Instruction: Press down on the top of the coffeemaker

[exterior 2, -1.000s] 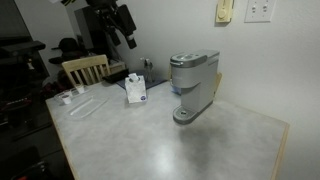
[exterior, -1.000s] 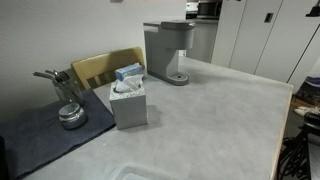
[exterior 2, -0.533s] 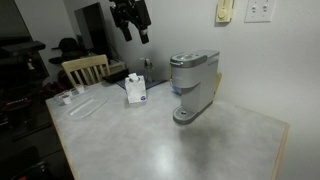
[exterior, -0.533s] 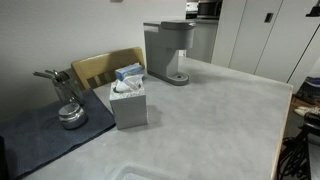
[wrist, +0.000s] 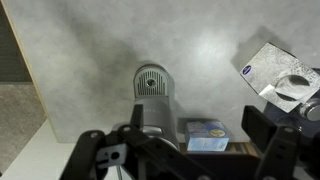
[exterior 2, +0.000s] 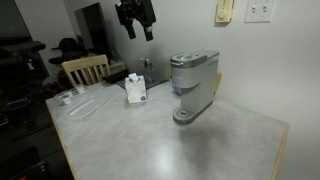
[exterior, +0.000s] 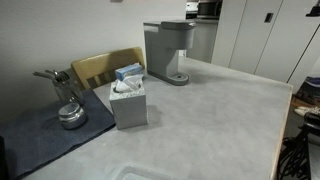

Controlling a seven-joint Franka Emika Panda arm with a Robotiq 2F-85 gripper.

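Observation:
The coffeemaker (exterior: 168, 50) is a tall grey box with a darker flat top and a round silver drip tray, standing at the far side of the grey table; it also shows in an exterior view (exterior 2: 193, 85). In the wrist view I look down on it (wrist: 152, 100). My gripper (exterior 2: 138, 32) hangs high in the air, up and to the left of the coffeemaker, apart from it. Its fingers are spread wide and hold nothing. In the wrist view the gripper (wrist: 200, 130) frames the machine and the space just beside it.
A grey cube tissue box (exterior: 129, 102) (exterior 2: 136, 88) (wrist: 275, 68) stands near the coffeemaker. A blue box (exterior: 127, 71) (wrist: 205, 135) lies on the table by a wooden chair (exterior: 100, 68). A shiny metal pot piece (exterior: 66, 108) sits on a dark mat (exterior: 35, 140).
In the exterior view my gripper has moved to the right, toward the coffeemaker, staying high. Nothing on the table has moved.

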